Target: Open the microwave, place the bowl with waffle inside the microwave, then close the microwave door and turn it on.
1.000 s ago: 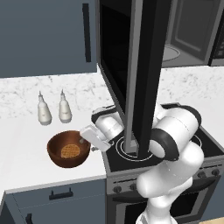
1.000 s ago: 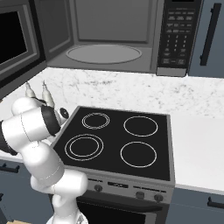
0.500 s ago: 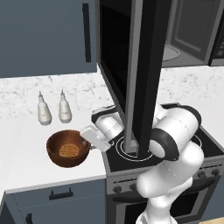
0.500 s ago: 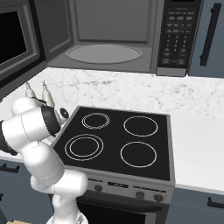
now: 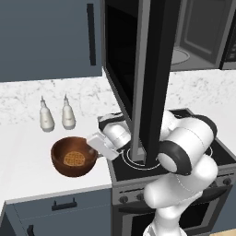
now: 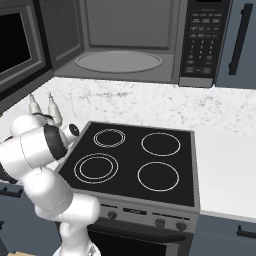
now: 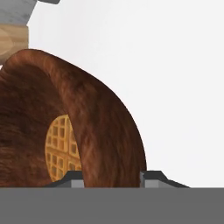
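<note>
The dark-brown wooden bowl [image 5: 61, 162] sits on the white counter left of the cooktop, with the golden grid-patterned waffle [image 5: 73, 159] flat inside it. My gripper [image 5: 93, 148] is at the bowl's right rim. In the hand view the bowl's wall [image 7: 109, 144] fills the gap between the two fingertips [image 7: 75, 176], and the waffle [image 7: 61, 146] lies just inside; the gripper [image 7: 111, 177] is shut on that wall. The microwave [image 6: 130, 30] stands open, showing its round turntable [image 6: 119, 61] and control panel [image 6: 200, 42]. The microwave door [image 5: 154, 78] is swung out towards me above the arm.
Two small bottles [image 5: 46, 117] [image 5: 68, 115] stand on the counter [image 5: 23, 138] behind the bowl. The black four-ring cooktop [image 6: 135, 160] lies to the right, below the microwave. A blue-grey cabinet door with a black handle [image 5: 91, 34] hangs above the counter.
</note>
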Available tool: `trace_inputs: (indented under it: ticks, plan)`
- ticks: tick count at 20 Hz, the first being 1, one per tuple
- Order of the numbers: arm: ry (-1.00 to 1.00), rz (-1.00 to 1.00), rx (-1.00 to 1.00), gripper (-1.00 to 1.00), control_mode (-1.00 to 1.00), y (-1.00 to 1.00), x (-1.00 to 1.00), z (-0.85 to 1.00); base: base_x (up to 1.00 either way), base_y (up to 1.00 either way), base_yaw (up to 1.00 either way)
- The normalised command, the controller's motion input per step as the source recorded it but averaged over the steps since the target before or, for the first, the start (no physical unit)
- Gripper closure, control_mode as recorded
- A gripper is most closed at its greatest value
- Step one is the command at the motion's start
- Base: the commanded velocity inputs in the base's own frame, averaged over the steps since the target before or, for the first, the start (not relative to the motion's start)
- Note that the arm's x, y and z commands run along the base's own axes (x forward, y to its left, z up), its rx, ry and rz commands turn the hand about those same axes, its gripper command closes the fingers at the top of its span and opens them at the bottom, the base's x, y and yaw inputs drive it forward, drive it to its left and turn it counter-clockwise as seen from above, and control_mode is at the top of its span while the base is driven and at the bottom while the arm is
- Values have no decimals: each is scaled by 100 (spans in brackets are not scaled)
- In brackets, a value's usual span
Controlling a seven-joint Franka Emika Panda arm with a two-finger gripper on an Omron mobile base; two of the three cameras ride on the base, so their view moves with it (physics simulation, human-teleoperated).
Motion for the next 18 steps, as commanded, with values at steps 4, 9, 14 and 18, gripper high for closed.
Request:
trace_inputs:
  ticks: [4,9,14,18]
  plan:
    - [-3,0,-3,100,-100,-10,-29,35,0,0,0]
    - [-1,0,-5,100,-100,-1,-10,8,0,0,0]
    - [0,-2,-11,100,-100,-5,0,0,0,0,0]
    - [-1,-6,-4,100,-100,-29,0,4,0,0,0]
